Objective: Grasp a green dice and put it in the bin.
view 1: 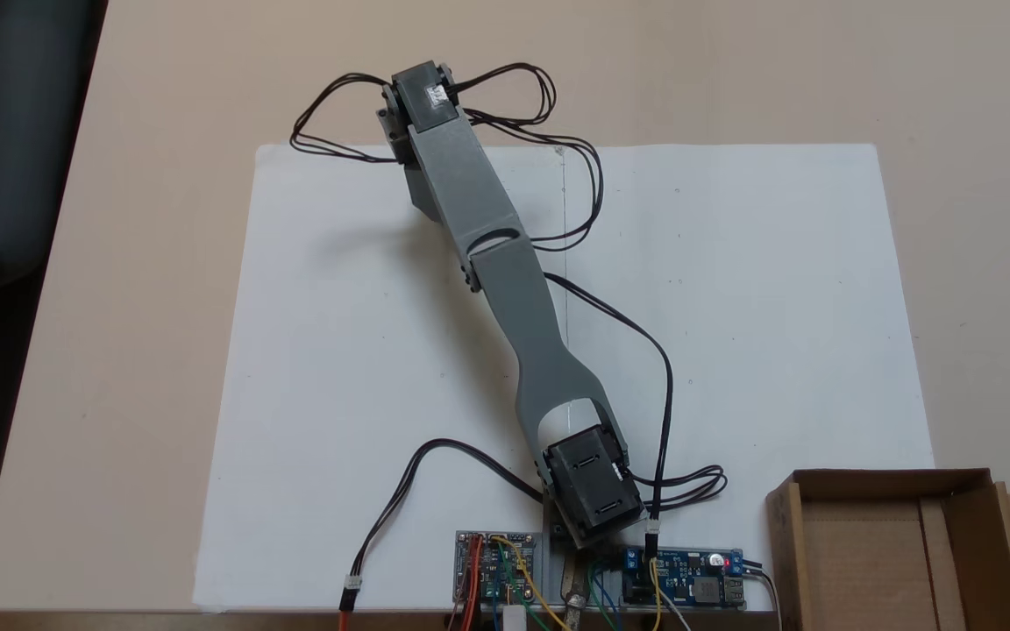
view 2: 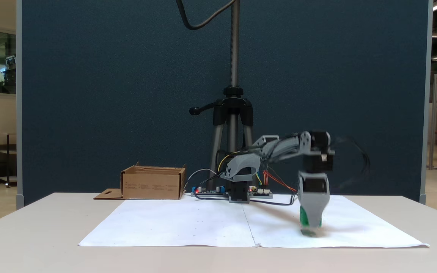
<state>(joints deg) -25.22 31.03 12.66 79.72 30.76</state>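
A: Which step is this?

B: The grasp, I'd judge. In a fixed view the hand (view 2: 310,226) points straight down over the white paper sheet (view 2: 188,223) on the worktop (view 2: 32,235), with the green dice (view 2: 304,220) between its jaws, at or just above the paper. The picture is blurred there, so I cannot tell if the hold is firm or if the dice has left the sheet.

A: And the bin?

B: The cardboard bin (view 2: 152,184) sits farther back, well apart, beside the circuit boards (view 2: 207,191). The next move calls for a lift, then a long swing across to it.
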